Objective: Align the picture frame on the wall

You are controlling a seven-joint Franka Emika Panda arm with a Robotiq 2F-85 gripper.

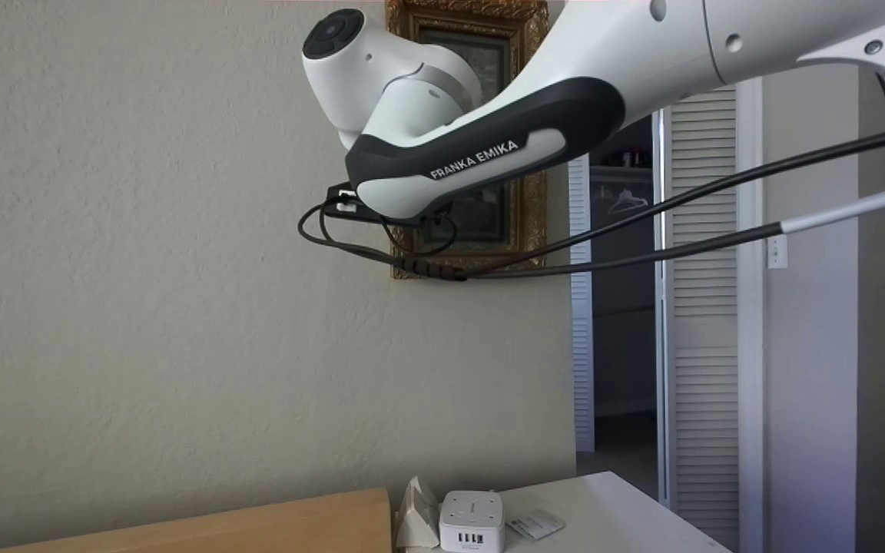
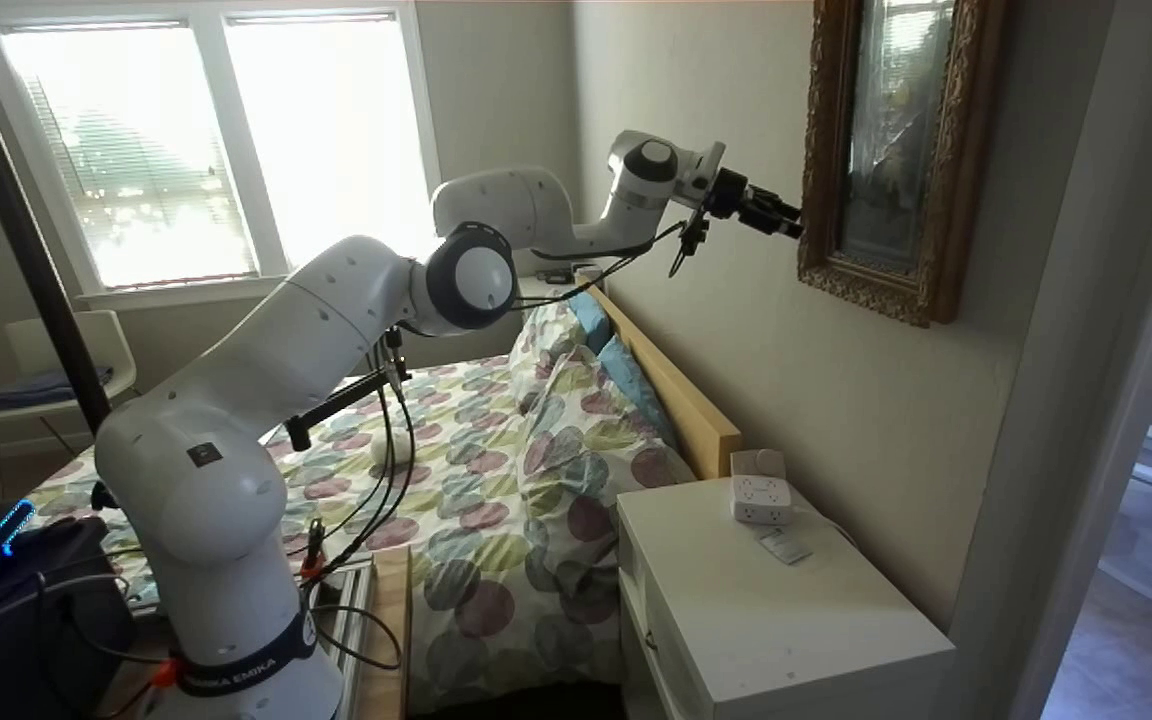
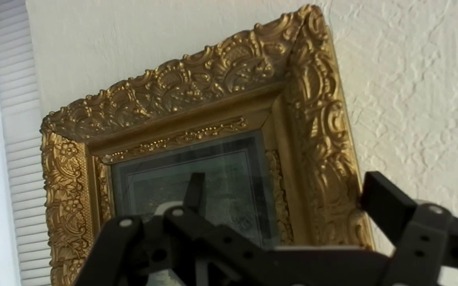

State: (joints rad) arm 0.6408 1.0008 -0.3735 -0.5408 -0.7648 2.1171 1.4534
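Observation:
The picture frame, ornate and gold-brown around a dark greenish painting, hangs on the pale wall (image 1: 181,322). It shows in both exterior views (image 1: 532,219) (image 2: 898,150) and in the wrist view (image 3: 308,131). In an exterior view the arm covers much of it, and its bottom edge looks about level. My gripper (image 3: 290,194) is open in the wrist view. One finger is in front of the painting; the other is at the frame's outer side edge, against the wall background. Contact cannot be told. In an exterior view the fingertips (image 2: 791,225) reach the frame's near-window side edge, low down.
Below the frame stands a white nightstand (image 2: 786,620) with a white power cube (image 2: 761,500) and a small packet (image 2: 784,546). A wooden headboard (image 2: 681,395) and bed (image 2: 476,480) lie beside it. Arm cables (image 1: 642,257) hang near the frame. A louvered door (image 1: 704,307) stands beyond.

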